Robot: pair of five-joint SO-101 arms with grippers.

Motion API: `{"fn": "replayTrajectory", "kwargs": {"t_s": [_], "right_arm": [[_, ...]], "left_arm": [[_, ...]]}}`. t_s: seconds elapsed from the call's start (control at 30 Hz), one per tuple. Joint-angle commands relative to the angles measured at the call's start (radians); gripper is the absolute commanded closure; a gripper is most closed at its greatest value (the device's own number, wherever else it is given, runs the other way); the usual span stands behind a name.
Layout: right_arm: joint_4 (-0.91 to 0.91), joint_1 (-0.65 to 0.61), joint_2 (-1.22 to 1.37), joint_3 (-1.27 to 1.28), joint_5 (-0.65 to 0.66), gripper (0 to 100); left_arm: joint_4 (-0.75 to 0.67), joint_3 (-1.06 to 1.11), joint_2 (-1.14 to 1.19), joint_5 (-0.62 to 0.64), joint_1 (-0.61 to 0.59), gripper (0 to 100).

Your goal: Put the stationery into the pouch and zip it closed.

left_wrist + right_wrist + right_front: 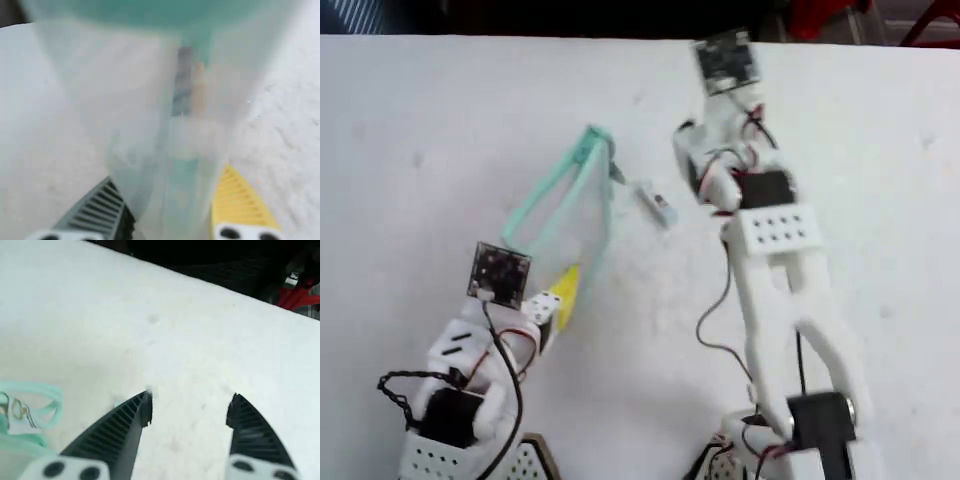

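The left jaws are clamped on the near end of the pouch [570, 215], whose long axis runs away from them across the counter [420, 120]; the right jaws gape empty near its far corner, closer to the zip pull [617, 172] than the left.

Left gripper [170, 177] pinches pouch [565, 205]; right gripper [190, 402] hovers (fingers [120, 432] spread).

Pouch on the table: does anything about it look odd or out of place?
The pouch is not lying flat: the left gripper has its jaws clamped on one end, so it looks propped up on edge. A small pale item lies on the table outside it, beside its teal zip end.
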Motion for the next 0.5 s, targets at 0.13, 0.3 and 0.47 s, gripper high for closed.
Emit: {"fn": "replayTrajectory", "kwargs": {"t_s": [0.13,0.3,0.47], "right_arm": [[0.035,-0.050,0.191,-0.161,0.107,76.5],[0.179,-0.093,0.369,-0.328,0.141,76.5],[0.381,-0.124,0.538,-0.580,0.146,76.5]], "left_arm": [[-0.054,-0.011,-0.012,0.061,-0.076,79],[-0.054,-0.011,-0.012,0.061,-0.074,79],[-0.054,-0.006,-0.012,0.064,-0.076,79]]}}
